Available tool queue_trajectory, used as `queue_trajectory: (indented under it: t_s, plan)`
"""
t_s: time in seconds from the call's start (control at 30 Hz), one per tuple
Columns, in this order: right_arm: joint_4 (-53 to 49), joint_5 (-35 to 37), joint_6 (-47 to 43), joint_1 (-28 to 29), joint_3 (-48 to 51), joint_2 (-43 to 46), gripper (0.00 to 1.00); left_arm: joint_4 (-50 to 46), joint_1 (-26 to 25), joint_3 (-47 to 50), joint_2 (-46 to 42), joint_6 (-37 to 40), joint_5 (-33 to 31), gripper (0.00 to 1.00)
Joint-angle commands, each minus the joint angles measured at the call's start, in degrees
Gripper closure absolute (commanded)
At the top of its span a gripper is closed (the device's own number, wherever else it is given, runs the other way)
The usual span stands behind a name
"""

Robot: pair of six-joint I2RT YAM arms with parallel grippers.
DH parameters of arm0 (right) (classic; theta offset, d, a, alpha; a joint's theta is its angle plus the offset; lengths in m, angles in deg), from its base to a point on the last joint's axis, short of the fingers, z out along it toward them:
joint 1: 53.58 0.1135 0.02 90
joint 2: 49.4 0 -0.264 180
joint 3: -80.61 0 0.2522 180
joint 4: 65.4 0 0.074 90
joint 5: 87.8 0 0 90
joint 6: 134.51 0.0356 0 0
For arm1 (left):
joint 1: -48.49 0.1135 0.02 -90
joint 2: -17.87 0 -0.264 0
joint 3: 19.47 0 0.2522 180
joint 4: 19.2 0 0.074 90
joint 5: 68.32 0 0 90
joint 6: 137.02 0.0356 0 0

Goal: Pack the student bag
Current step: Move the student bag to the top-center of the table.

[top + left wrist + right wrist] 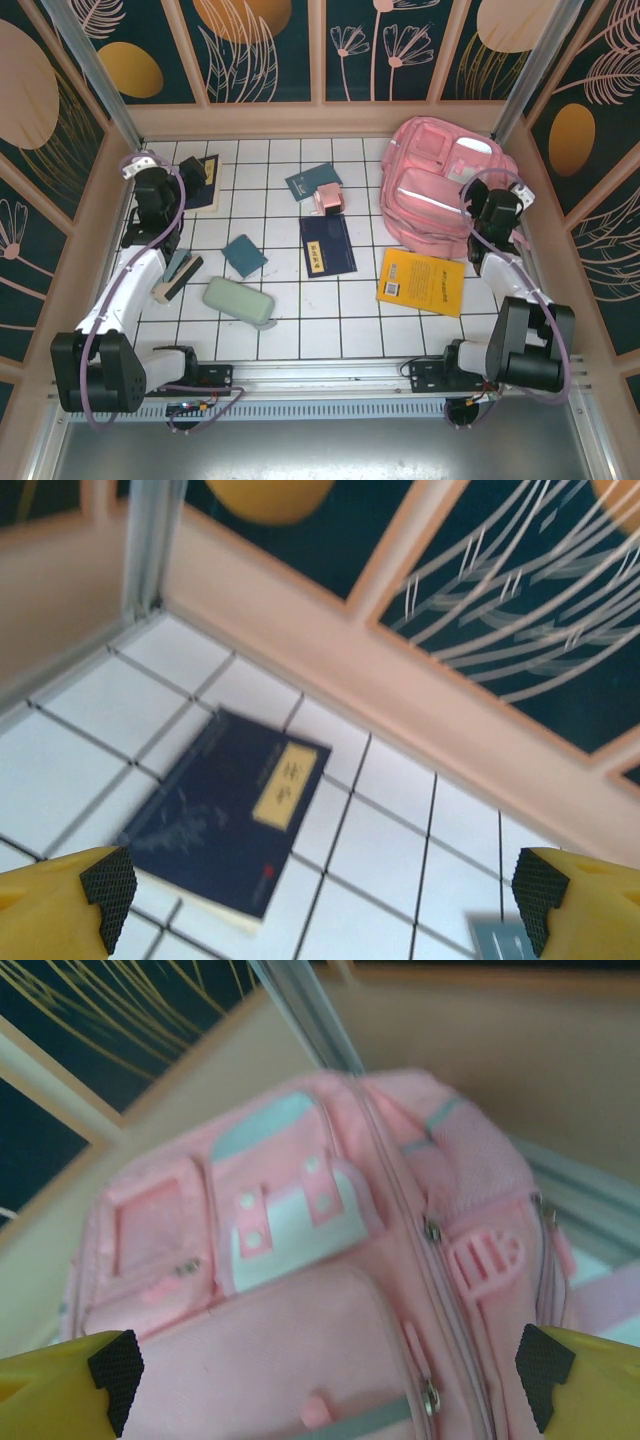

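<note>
Where student bag meets far-right corner, right gripper spread near

The white-tiled desk carries 9 things: the pink student bag lies in the far right corner, with a yellow book just in front of it; a navy book lies mid-desk, a small pink case and a teal book just behind it; further left lie a small teal notebook, a pale green pouch, a grey-and-tan block and, far left, a dark book
</note>
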Motion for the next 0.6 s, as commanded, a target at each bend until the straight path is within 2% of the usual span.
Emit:
queue_trajectory:
  t_s: [0.0,0.33,0.57]
  plan:
    - [-9.4,-4.7,3.3,-0.3,-3.7,-5.6,0.01,-5.1,-0.1,-1.4,1.2,-5.0,5.8,0.02]
    - [-17.8,-19.0,3.3,0.3,-12.7,-23.0,0.01,-6.6,-0.2,0.8,-0.5,-6.6,6.8,0.01]
    - [-19.3,-21.1,3.0,7.6,-16.9,-28.4,0.01,-6.9,-0.2,0.9,-0.4,-6.2,6.8,0.02]
